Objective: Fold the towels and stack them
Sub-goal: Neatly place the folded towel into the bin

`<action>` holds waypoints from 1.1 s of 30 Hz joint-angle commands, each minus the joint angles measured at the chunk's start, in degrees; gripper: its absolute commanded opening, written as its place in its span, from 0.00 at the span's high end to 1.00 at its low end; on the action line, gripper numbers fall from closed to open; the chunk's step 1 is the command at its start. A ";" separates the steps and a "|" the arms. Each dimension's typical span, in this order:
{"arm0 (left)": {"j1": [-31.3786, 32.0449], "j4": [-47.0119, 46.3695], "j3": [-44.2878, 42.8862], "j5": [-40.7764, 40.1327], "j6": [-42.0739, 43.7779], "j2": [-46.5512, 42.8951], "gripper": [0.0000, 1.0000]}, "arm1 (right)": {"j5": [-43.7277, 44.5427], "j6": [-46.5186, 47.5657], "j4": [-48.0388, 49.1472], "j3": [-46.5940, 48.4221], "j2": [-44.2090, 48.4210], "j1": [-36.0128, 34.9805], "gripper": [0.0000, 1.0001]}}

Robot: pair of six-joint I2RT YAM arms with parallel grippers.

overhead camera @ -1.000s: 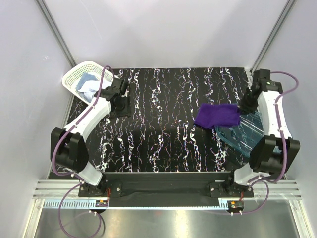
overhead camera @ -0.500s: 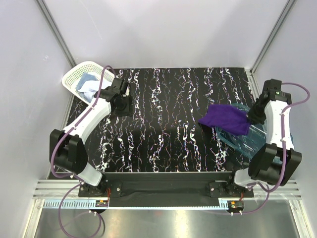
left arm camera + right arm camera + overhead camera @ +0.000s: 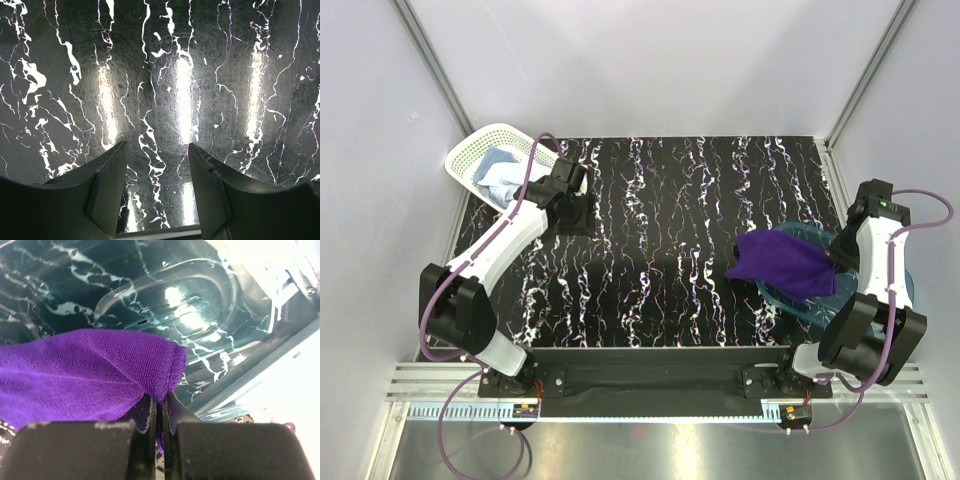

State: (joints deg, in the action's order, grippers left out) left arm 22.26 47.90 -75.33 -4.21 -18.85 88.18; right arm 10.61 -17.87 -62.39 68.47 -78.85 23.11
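The right gripper (image 3: 161,407) is clenched on the hem of the purple towel (image 3: 75,380), with a corner of the cloth pinched between its closed jaws. Seen from above, the purple towel (image 3: 782,263) spreads leftward from the right gripper (image 3: 835,262) at the right side of the table (image 3: 670,200). It covers much of the tub (image 3: 905,285), whose blue rim shows above, to the right of and below the cloth. In the wrist view the tub (image 3: 200,295) lies directly behind the gripped hem, its clear wall close to the fingers.

The left gripper (image 3: 157,150) is released, jaws apart with nothing between them, and only bare marbled tabletop shows beneath. From above, the left gripper (image 3: 570,205) sits at the far left of the table, just beside the basket (image 3: 470,155). The basket stands in the far left corner with the blue towel (image 3: 500,165) crumpled inside it. The two arms are well apart.
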 commanded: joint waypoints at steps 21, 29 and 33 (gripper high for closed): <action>0.15 -1.76 -0.52 2.62 1.10 -3.63 0.43 | 12.94 -3.40 6.75 -3.16 -4.47 6.06 1.00; 0.77 -2.02 -0.78 3.85 1.01 -4.25 0.43 | 16.02 -4.02 9.83 -5.01 -3.24 8.96 1.00; 0.94 -2.20 -0.87 5.26 0.92 -4.42 0.43 | 17.42 -4.45 10.45 -4.92 -3.59 9.67 1.00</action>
State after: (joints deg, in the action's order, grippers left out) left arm 22.90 47.86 -75.33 -1.39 -18.81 85.73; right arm 23.53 -20.84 -54.37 63.31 -84.12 32.12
